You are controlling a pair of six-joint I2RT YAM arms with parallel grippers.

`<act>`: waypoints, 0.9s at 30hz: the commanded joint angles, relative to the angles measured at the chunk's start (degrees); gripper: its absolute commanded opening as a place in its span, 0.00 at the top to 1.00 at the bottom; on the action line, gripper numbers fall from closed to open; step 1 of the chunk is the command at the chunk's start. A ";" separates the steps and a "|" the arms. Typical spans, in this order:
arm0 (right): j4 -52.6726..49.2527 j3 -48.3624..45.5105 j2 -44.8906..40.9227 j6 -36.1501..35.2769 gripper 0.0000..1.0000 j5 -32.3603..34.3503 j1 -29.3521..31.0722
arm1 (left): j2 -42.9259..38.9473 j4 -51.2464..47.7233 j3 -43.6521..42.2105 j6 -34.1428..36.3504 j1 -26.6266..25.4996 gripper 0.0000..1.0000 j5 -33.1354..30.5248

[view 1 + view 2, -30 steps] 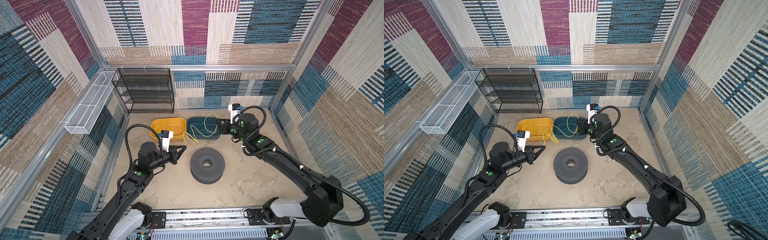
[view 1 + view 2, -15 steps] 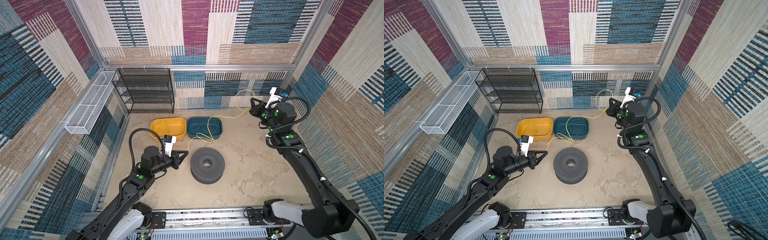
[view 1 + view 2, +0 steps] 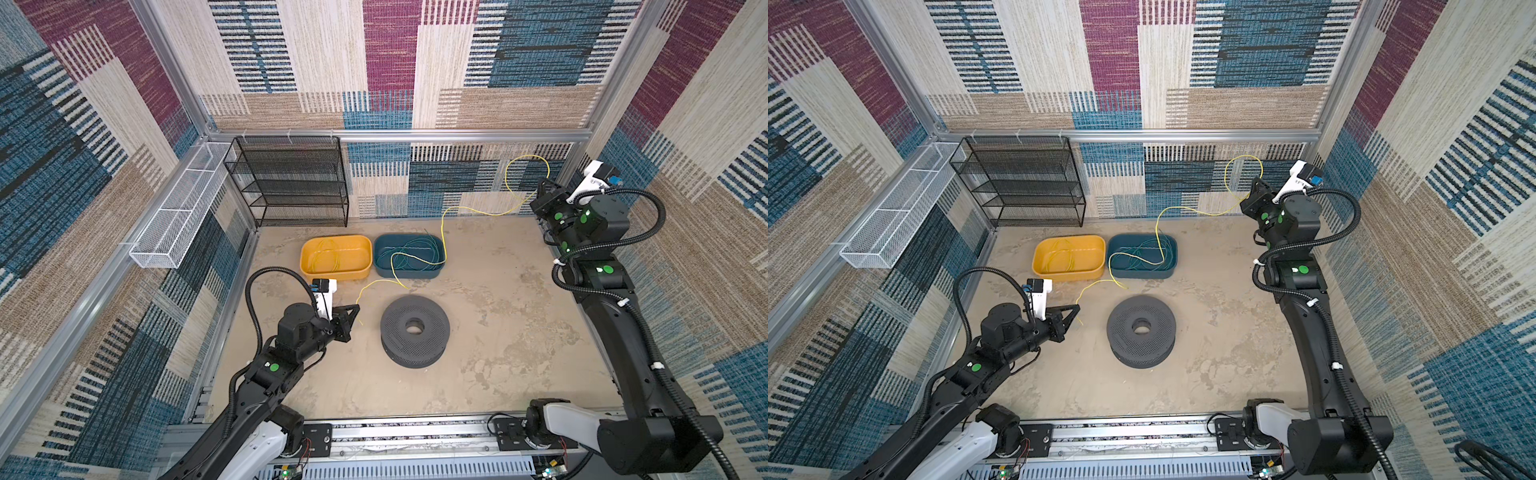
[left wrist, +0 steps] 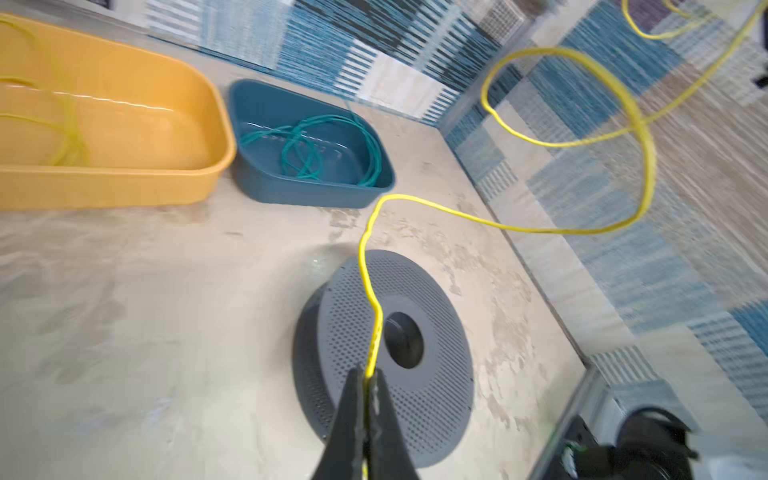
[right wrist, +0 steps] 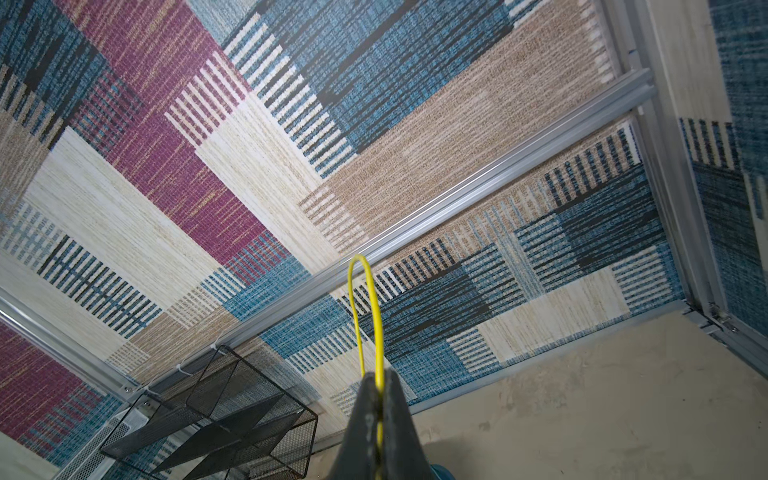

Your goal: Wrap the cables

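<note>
— Where's the yellow cable?
— Strung over the bench. The left pincer is clamped on it just left of the grey spool. The right pincer pinches it too, raised at the far right. The slack crosses the teal bin.
— Others?
— Teal cables lie in that bin, more yellow cables in the yellow bin.

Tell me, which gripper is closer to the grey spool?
Left. The left gripper is right beside the spool; the right gripper is far off, near the back corner. Both pinch the cable.
</note>
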 commanded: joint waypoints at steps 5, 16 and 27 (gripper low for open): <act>0.62 0.23 -0.68 1.46 1.00 1.89 -2.02 | -3.50 -15.01 1.10 -6.84 2.77 1.00 -23.06; 1.79 -0.92 -1.31 4.36 1.00 -3.69 -5.20 | 0.44 -14.30 -0.14 -13.20 19.38 1.00 -11.84; 2.54 -5.12 2.95 2.71 1.00 -12.60 4.29 | 11.02 -5.30 8.87 -7.98 19.37 0.69 15.11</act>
